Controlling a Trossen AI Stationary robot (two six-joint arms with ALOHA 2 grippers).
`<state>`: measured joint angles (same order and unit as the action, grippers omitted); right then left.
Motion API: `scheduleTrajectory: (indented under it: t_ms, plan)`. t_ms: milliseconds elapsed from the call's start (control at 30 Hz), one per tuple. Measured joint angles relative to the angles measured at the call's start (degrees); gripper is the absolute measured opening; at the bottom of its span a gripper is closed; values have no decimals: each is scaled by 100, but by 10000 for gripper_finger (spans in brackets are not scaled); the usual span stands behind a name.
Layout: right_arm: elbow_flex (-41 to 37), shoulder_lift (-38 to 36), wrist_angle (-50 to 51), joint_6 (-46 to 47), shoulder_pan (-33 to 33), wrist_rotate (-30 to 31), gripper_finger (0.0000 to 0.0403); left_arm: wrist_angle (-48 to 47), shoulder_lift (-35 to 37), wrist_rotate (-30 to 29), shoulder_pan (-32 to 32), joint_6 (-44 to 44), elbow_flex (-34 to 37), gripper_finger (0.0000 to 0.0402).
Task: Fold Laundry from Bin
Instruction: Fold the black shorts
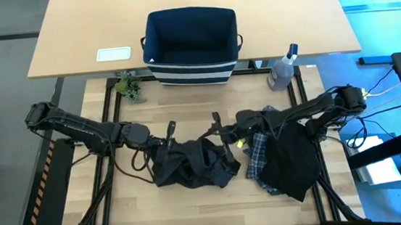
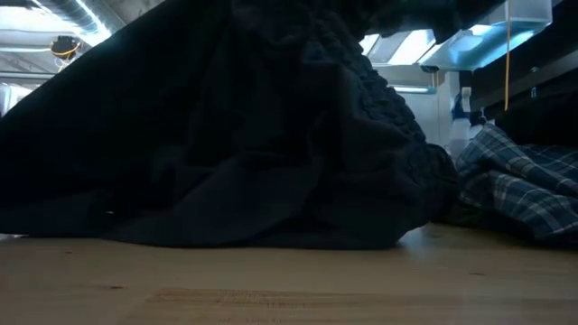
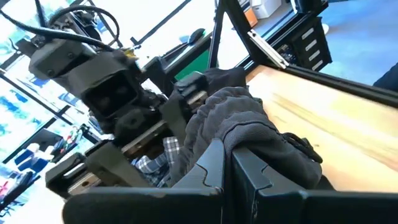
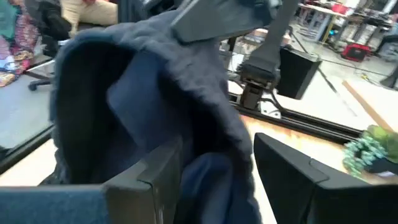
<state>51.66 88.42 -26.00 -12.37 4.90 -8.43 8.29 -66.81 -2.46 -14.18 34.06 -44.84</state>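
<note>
A dark crumpled garment (image 1: 190, 164) lies in the middle of the table, its upper edge raised between my two grippers; it fills the low view (image 2: 226, 135). My left gripper (image 1: 171, 133) (image 3: 227, 149) reaches in from the left, shut on it. My right gripper (image 1: 221, 134) (image 4: 217, 162) reaches in from the right, its fingers apart with cloth in the gap. A blue-and-white plaid shirt (image 1: 258, 158) (image 2: 515, 181) and a black garment (image 1: 292, 164) lie heaped under my right arm. The navy striped bin (image 1: 193, 68) stands at the far edge. My left gripper pinches a bunched fold of the dark garment (image 3: 245, 121) between its two shut fingers, coming about level from the table's left. The cloth bulges past the fingers and sags down to the table (image 1: 191, 175). My right gripper comes about level from the table's right. The dark garment is draped over one finger (image 4: 155, 171), and a fold of it (image 4: 211, 177) hangs in the gap. The other finger (image 4: 298, 171) stands bare and apart from it.
A clear spray bottle (image 1: 282, 69) stands at the far right and a small green plant (image 1: 130, 86) at the far left. Behind the bin is a second tabletop with a white item (image 1: 114, 54). Bare wood (image 1: 144, 212) shows along the near edge.
</note>
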Motion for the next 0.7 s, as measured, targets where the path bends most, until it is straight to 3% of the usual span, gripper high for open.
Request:
scheduleTrajectory:
  t_ms: [333, 433, 567, 700]
  plan:
    - [0, 261, -470, 61, 30, 154, 185, 0, 0, 0, -19, -272, 0, 0]
    - [0, 261, -485, -120, 31, 199, 136, -2, 0, 0, -19, -480, 0, 0]
    - [0, 261, -514, -262, 31, 156, 24, -4, 0, -1, 13, -958, 0, 2]
    - [0, 261, -701, -366, 33, 647, 20, -128, 52, 49, 189, -1857, -2, 32]
